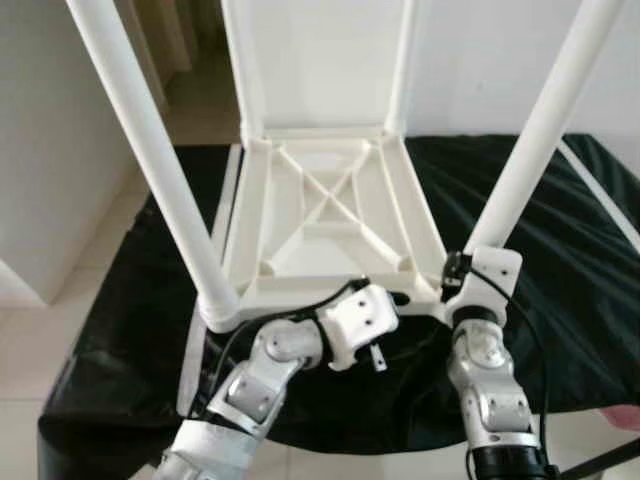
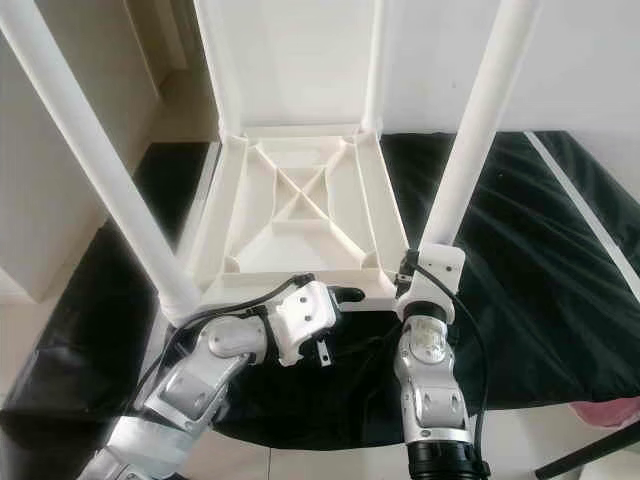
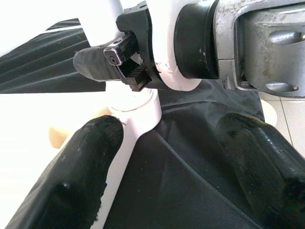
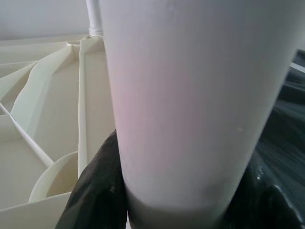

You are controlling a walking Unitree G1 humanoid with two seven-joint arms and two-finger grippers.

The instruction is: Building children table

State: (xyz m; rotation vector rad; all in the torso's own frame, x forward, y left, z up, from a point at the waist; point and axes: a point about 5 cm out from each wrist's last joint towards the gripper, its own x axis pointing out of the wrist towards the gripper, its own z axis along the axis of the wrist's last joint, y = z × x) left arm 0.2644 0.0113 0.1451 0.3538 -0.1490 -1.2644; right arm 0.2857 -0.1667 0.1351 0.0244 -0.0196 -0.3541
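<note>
A white plastic children's table (image 1: 330, 215) lies upside down on a black cloth, ribbed underside up. Its near-left leg (image 1: 150, 150) and near-right leg (image 1: 540, 120) rise steeply toward me, and two far legs (image 1: 403, 60) stand at the back. My right gripper (image 1: 458, 275) is shut on the base of the near-right leg (image 4: 190, 95), one black finger (image 4: 95, 195) on each side of it. My left gripper (image 1: 395, 297) is open at the table's front edge, its fingers (image 3: 90, 157) apart over the cloth, pointing at the right gripper's finger (image 3: 95, 64) and the leg socket (image 3: 138, 112).
The black cloth (image 1: 560, 240) covers a low surface that ends just in front of me, with tiled floor (image 1: 60, 350) to the left. A thin white strip (image 1: 600, 200) lies on the cloth at the right. Something pink (image 1: 625, 415) sits at the lower right.
</note>
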